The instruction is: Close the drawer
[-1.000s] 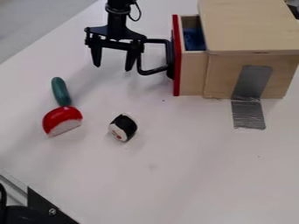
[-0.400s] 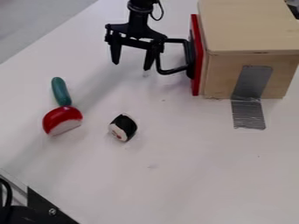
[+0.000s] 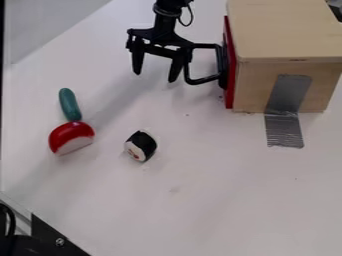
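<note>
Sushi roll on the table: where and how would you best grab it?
Probably from above, one finger on each side of its black wrap. The toy sushi roll is short and stubby, lying with a white end facing sideways, so the rounded wrap is exposed at the top.

Toy sushi roll [image 3: 141, 146], black wrap, white end with reddish centre, lying on white table [image 3: 207, 200]. Left of roll: red toy piece [image 3: 69, 134] with white cut face. Farther up-left of roll: dark green elongated toy [image 3: 69, 104], lower end at red piece, touching or nearly. Right of roll: grey tape strip [image 3: 283, 131], ribbed lower part flat on table. Well down-left of roll: black plate [image 3: 48, 233] with bolt [image 3: 60, 242]. Far up-left of roll, beyond table: grey floor [image 3: 40, 25].
</note>
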{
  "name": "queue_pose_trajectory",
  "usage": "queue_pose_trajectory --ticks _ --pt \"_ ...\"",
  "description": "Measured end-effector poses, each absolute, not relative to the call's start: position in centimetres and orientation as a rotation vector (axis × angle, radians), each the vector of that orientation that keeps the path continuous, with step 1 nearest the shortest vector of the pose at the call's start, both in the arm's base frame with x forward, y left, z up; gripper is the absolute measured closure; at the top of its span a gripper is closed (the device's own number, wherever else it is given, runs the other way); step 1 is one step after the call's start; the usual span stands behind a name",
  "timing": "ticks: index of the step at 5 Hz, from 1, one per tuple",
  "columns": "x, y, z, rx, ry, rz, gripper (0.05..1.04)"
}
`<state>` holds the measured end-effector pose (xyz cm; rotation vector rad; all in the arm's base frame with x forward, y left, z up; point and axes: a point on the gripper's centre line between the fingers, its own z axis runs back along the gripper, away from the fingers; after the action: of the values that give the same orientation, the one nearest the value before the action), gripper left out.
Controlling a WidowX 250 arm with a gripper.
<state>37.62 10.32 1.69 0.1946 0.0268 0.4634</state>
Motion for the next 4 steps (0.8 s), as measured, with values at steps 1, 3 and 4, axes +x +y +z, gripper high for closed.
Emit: queue_pose_trajectory --ticks 1,3,4 --pt "37.95 10.39 1.55 0.2 0.044 0.46 0.087" --pt "38.52 10.52 1.6 0.205 0.04 0.46 0.087" --pt "38.54 10.52 1.63 0.205 0.04 0.459 0.087"
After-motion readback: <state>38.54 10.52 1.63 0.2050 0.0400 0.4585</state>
